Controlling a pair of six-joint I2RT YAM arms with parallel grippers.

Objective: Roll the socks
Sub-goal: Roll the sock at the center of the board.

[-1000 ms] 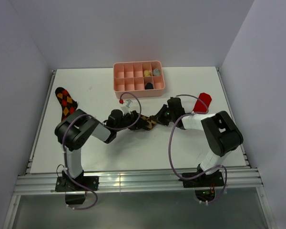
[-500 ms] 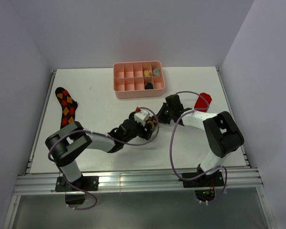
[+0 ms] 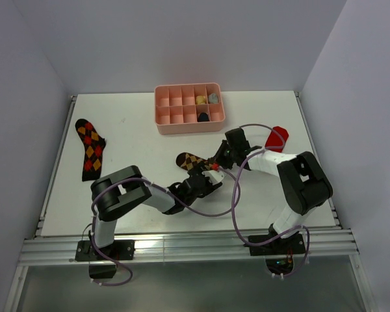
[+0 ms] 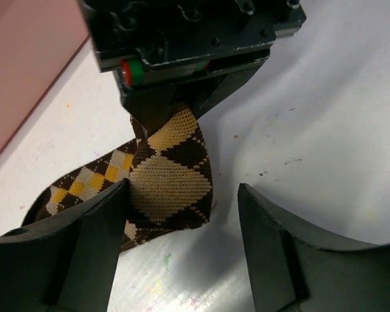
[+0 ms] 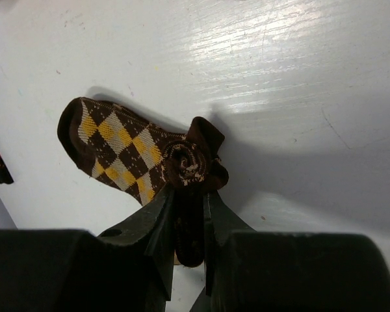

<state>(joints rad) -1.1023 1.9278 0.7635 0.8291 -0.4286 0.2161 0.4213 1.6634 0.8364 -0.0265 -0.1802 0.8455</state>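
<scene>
Nearer the arm bases than the pink tray (image 3: 190,127), the left gripper (image 4: 182,195) lies low over the white table (image 3: 136,195) with its jaws spread wide and holding nothing; one finger (image 4: 97,240) touches the edge of the tan argyle sock (image 3: 190,160), while the other stands apart from it on bare table. Purple cables (image 3: 233,195) loop over the table on this same near side of the tray.

The tan argyle sock lies on the near side of the tray, about level with its middle; its flat end stretches out on the table and its other end is wound into a tight roll. The right gripper (image 5: 190,195) is clamped on that roll, fingers pressed together from both sides; in the left wrist view its dark body, which carries a small red and green mark, shows just above the roll.

Well to the left of the tray and nearer than it, the red-orange argyle sock (image 3: 90,148) lies flat by the table's left edge. To the right of the tray and nearer, the red sock (image 3: 277,137) shows partly behind the right arm.

In the tray's far row, toward the right end, sit a tan lump (image 3: 201,99) and a grey lump (image 3: 213,97); a dark lump (image 3: 203,117) sits in the near row.
</scene>
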